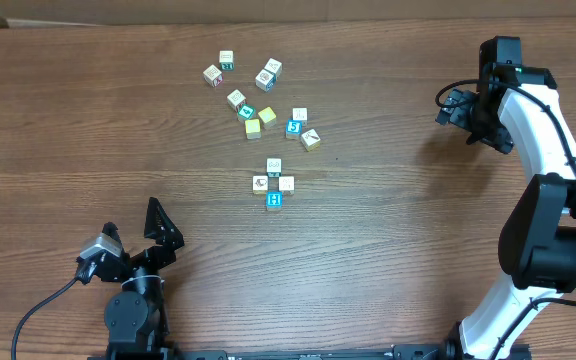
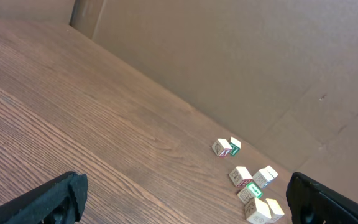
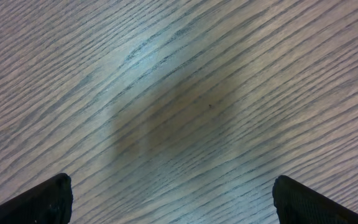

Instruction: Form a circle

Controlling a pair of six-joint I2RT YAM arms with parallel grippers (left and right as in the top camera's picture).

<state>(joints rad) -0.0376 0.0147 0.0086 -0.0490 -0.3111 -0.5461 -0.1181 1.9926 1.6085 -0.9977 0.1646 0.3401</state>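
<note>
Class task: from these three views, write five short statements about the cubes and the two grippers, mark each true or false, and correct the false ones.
1. The small ring-like cluster includes a blue cube marked H. True.
2. The right gripper holds a cube. False: it is open and empty, over bare table.
3. The left gripper is open and holds nothing. True.
4. The loose scatter lies right beside the left gripper. False: it lies beyond the cluster, toward the far side.
5. The right wrist view shows cubes. False: it shows only bare table.
</note>
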